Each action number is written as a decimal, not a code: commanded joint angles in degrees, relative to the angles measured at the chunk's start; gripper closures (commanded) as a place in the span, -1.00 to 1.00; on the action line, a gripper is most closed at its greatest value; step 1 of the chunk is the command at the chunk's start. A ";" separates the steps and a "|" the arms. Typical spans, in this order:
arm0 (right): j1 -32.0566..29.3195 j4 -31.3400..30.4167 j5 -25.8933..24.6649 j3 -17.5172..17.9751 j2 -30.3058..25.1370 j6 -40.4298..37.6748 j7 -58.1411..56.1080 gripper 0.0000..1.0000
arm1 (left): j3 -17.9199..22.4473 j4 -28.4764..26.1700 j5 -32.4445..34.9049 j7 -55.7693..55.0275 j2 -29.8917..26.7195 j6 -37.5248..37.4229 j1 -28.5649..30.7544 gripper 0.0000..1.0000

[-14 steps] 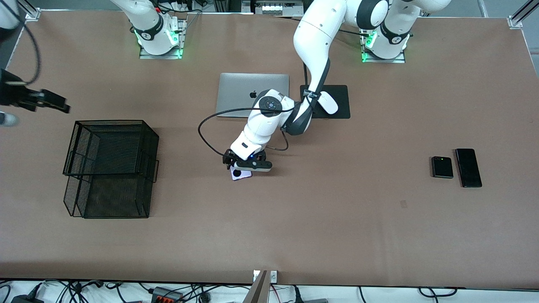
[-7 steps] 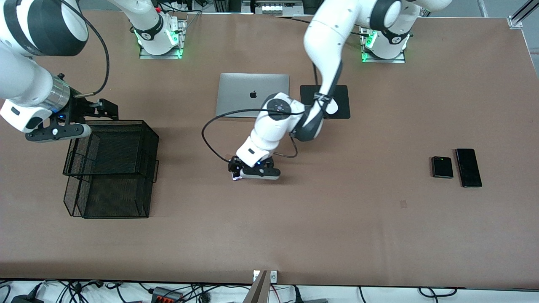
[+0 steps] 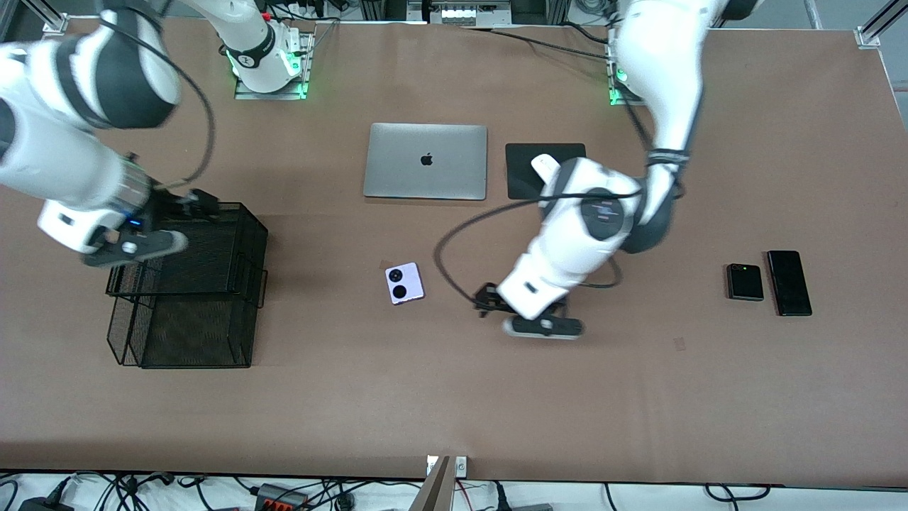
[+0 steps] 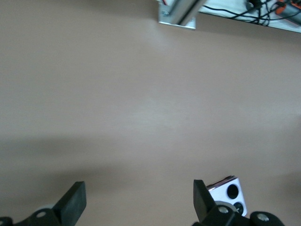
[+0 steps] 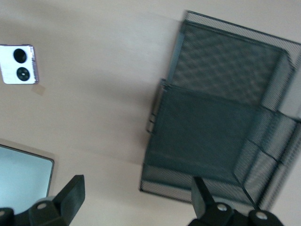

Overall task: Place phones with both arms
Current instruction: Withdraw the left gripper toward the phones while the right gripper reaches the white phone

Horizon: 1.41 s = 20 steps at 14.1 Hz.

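Observation:
The pale-lilac flip phone [image 3: 404, 283] lies flat mid-table, lenses up, with nothing touching it; it also shows in the left wrist view [image 4: 230, 190] and the right wrist view [image 5: 18, 64]. My left gripper [image 3: 528, 312] hangs open and empty over bare table, between that phone and the two black phones. The black flip phone [image 3: 744, 282] and the black slab phone [image 3: 789, 282] lie side by side toward the left arm's end. My right gripper [image 3: 195, 204] is open and empty above the wire basket's [image 3: 186, 284] upper rim.
A closed silver laptop [image 3: 425, 161] lies between the arms' bases, with a black mouse pad [image 3: 521, 181] and a white mouse [image 3: 545, 165] beside it. The black mesh basket [image 5: 225, 117] stands toward the right arm's end.
My left gripper has swung off the lilac phone toward the left arm's end, leaving the phone uncovered on the table. My right arm has swept in from the table's edge to over the basket.

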 commanded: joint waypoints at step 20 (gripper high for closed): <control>21.92 10.28 2.42 0.91 33.84 35.52 14.74 -1.00 | 5.49 -29.50 5.44 42.75 -11.53 -1.64 27.56 -1.00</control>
